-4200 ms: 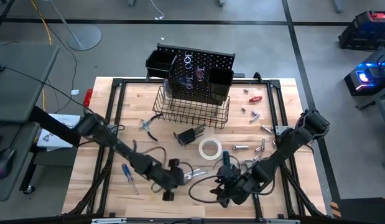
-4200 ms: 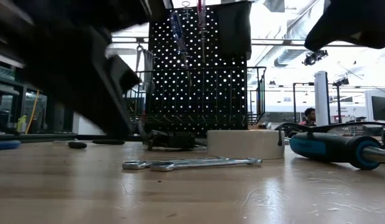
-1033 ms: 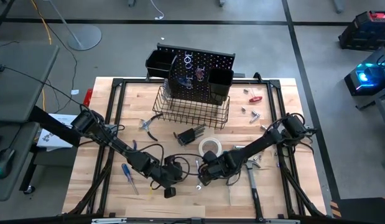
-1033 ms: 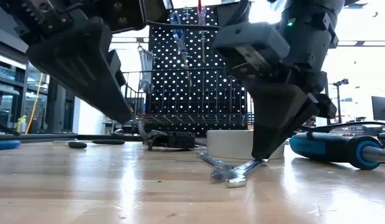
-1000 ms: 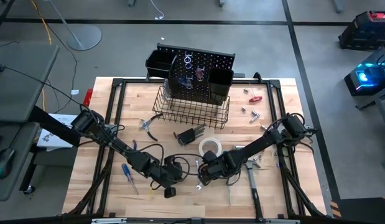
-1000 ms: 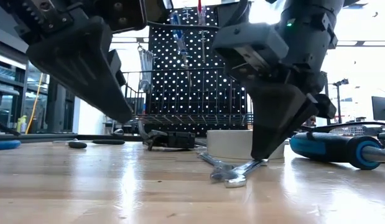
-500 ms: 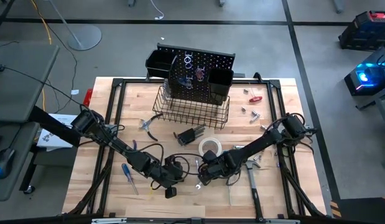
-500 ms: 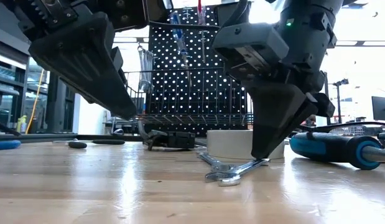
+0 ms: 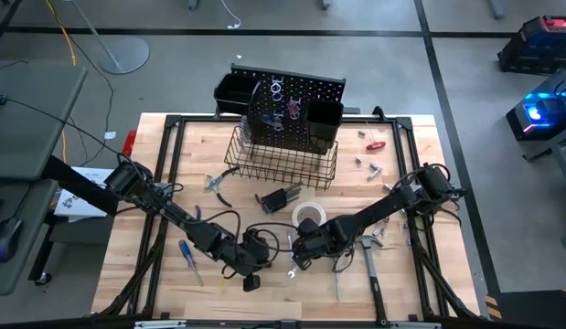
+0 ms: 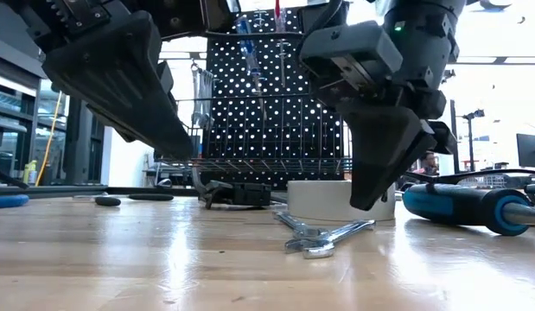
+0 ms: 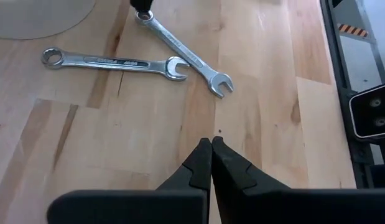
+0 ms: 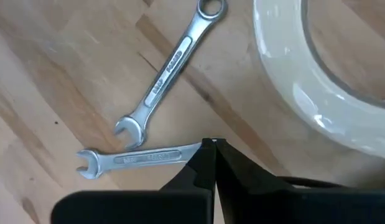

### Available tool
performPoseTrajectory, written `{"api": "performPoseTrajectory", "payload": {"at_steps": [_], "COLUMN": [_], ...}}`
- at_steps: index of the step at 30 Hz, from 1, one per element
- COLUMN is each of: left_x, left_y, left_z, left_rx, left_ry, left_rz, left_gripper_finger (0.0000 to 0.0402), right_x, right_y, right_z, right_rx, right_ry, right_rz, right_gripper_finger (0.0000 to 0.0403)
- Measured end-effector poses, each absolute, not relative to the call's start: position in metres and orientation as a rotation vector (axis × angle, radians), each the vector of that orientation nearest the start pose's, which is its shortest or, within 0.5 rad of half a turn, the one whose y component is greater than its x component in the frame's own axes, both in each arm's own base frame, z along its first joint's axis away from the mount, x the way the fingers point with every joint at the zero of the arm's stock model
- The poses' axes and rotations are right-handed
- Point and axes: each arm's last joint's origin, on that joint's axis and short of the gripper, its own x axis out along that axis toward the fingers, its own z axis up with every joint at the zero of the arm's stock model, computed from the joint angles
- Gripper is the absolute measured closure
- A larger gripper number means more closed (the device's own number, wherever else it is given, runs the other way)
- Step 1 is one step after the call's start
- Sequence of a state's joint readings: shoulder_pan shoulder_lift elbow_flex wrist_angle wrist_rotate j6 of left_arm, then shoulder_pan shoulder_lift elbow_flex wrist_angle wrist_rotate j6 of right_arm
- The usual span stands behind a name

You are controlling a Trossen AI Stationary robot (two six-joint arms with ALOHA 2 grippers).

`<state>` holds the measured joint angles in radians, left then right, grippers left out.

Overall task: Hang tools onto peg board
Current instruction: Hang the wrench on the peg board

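Two silver wrenches (image 12: 160,73) lie flat on the bench (image 9: 401,283), near its front middle, their open ends close together and forming a shallow V. One runs toward the white tape roll (image 12: 323,74); the other (image 12: 139,158) has its ring end under the tip of the right tool (image 12: 212,144). That tool is fully closed and holds nothing; it appears to press or nudge the wrench rather than grip it (contact itself is hidden by the fingers).

The left tool (image 11: 211,142) is likewise closed and empty, poised low over bare wood just short of the wrench pair.

The peg board (image 9: 296,114) stands upright at the far side of the bench, well apart from the wrenches, with a wire basket (image 9: 283,160) at its foot and some items already hung.

Risks noted:
- Closed fingers cannot lift a flat wrench; a pick attempt without opening would only push it along.
- Further pushing may slide one wrench over the other or drive it against the tape roll, spoiling access.
- Both arms crowd the same small area; collision is possible.
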<state>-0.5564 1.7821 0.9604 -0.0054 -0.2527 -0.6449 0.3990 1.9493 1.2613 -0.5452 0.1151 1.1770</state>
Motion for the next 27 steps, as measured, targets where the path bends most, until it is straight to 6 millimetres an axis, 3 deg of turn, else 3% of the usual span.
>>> {"api": "performPoseTrajectory", "payload": {"at_steps": [13, 27], "left_x": [0.303, 0.308], "left_y": [-0.180, -0.185], "left_z": [0.153, 0.161], "left_rx": [-0.293, -0.329], "left_ry": [0.803, 0.717], "left_rz": [-0.031, -0.078], "left_gripper_finger": [0.0401, 0.0402], "right_x": [0.347, 0.354], "right_y": [0.143, 0.145], "right_z": [0.142, 0.115], "right_rx": [0.677, 0.672], "right_ry": [1.181, 1.184], "right_rz": [-0.493, -0.541], "right_gripper_finger": [0.0403, 0.0403]}}
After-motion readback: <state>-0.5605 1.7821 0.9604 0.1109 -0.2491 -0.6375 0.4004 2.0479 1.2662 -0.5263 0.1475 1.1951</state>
